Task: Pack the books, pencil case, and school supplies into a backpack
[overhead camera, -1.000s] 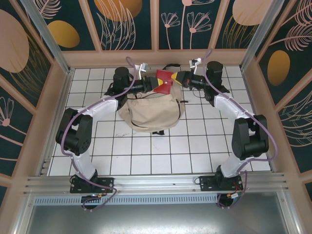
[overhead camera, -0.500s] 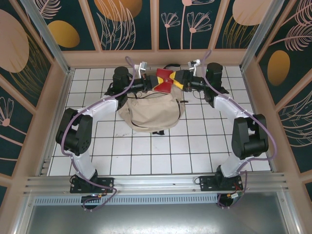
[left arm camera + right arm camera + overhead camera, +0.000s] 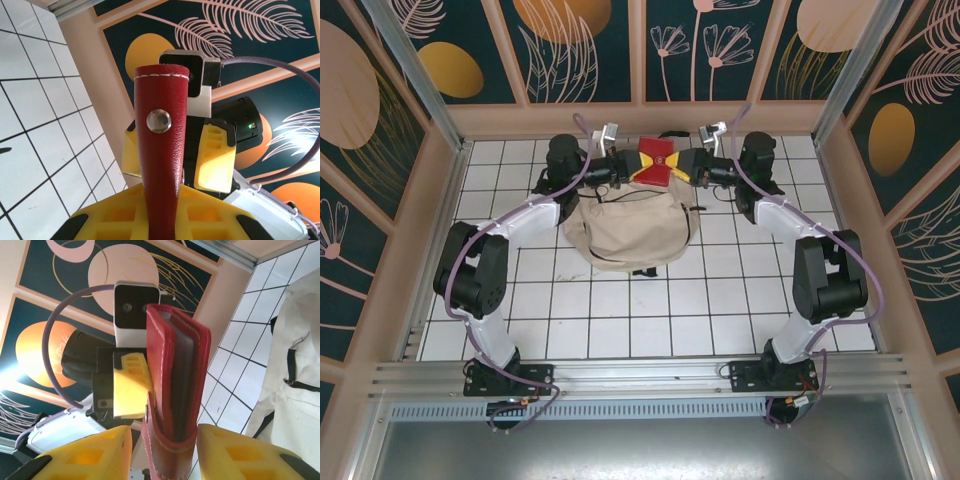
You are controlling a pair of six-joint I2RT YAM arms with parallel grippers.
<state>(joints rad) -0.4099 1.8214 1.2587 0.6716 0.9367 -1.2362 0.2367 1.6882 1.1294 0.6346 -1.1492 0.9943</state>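
The school supplies, a red square case, hang in the air over the far edge of the cream-beige backpack. My left gripper is shut on the case's left side. In the left wrist view its pads press the red leather just below the clasp stud. My right gripper faces it from the right. Its yellow fingers straddle the case's folded edge, and a gap shows on the left side, so it stands open. The books and the pencil case are out of view.
The backpack lies on the white tiled table, and its fabric and a black strap show at the right of the right wrist view. The wooden back wall stands close behind both grippers.
The left gripper has raised the red case a little. The right gripper let go of it, opened wide, and now stands narrower around its edge.
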